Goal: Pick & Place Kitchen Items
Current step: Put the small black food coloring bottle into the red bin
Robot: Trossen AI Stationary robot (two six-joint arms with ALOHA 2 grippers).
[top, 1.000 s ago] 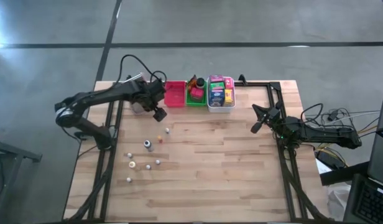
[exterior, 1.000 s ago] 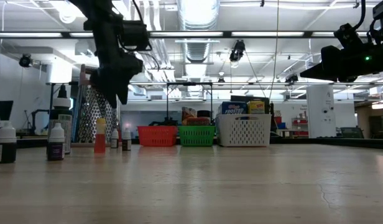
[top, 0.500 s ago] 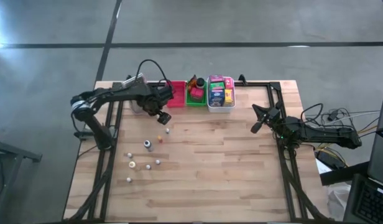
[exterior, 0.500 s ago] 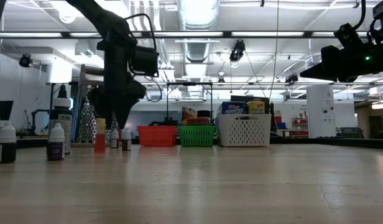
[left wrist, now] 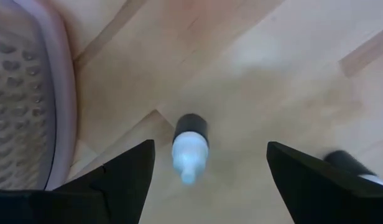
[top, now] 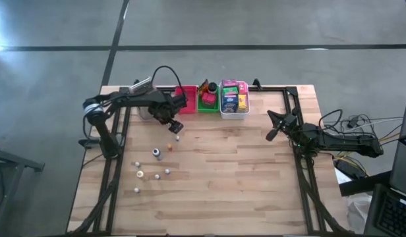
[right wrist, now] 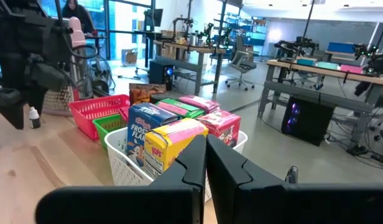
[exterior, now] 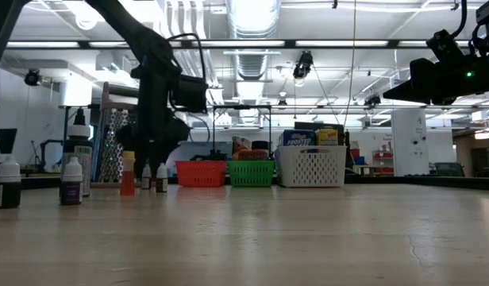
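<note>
- Left gripper has come down in front of the red tray in the last sec; fingers spread wide, empty, a small pale bottle on the table between them. Grasp looks next.
- Other bottles stand near, more to the front.
- Packets sit in the white tray.
- Right gripper unchanged at the right edge, fingers pressed together.

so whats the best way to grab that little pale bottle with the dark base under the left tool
Grip the small pale bottle with the dark base across its round body, coming straight down from above. It stands upright between the open left tool fingers, cap pointing up, so its sides are free to pinch.
</note>
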